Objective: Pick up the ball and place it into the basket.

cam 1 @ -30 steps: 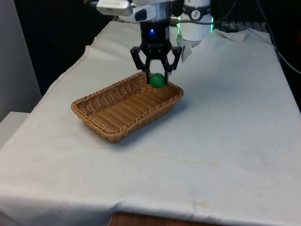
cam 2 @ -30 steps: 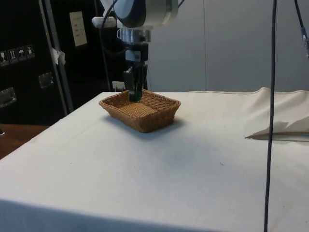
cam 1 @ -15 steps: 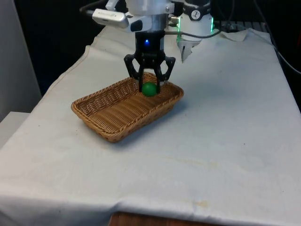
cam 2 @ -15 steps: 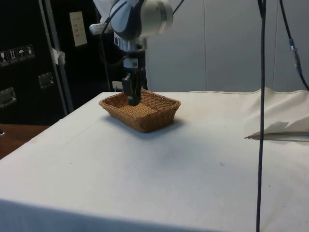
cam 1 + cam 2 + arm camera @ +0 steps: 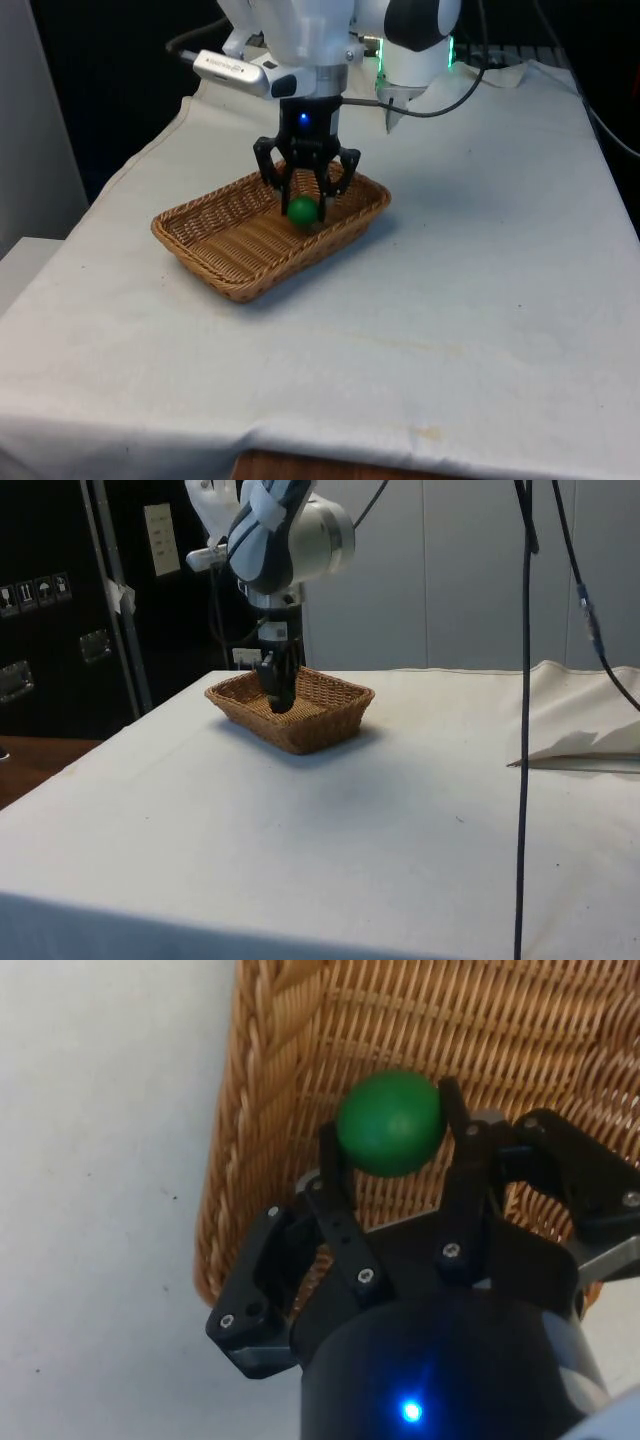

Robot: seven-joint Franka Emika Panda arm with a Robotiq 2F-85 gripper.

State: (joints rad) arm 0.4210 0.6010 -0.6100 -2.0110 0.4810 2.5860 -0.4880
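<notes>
No brand name or legible writing appeared on the task's things; a pale notice [image 5: 160,538] hung on the dark cabinets in the side view, its print too small to read, and a few small symbol stickers [image 5: 35,591] sat lower on the same cabinet front.

The wicker basket [image 5: 215,258] was a shallow rectangular tray of tan woven cane, set at an angle on the white tablecloth [image 5: 480,280]. In the side view the same basket [image 5: 325,726] stood near the table's far end. It held nothing loose on its woven floor.

The black gripper [image 5: 304,208] reached down inside the basket near its far end, toward the front view's right. Its two fingers were clamped on the green ball [image 5: 303,210], one on each side. The wrist view showed the ball [image 5: 391,1122] pinched between the fingertips [image 5: 330,1145], above the basket's weave and close to its braided rim [image 5: 245,1110]. Whether the ball touched the basket floor could not be told. In the side view the gripper [image 5: 277,695] hung within the basket walls, with the ball hidden behind it.
</notes>
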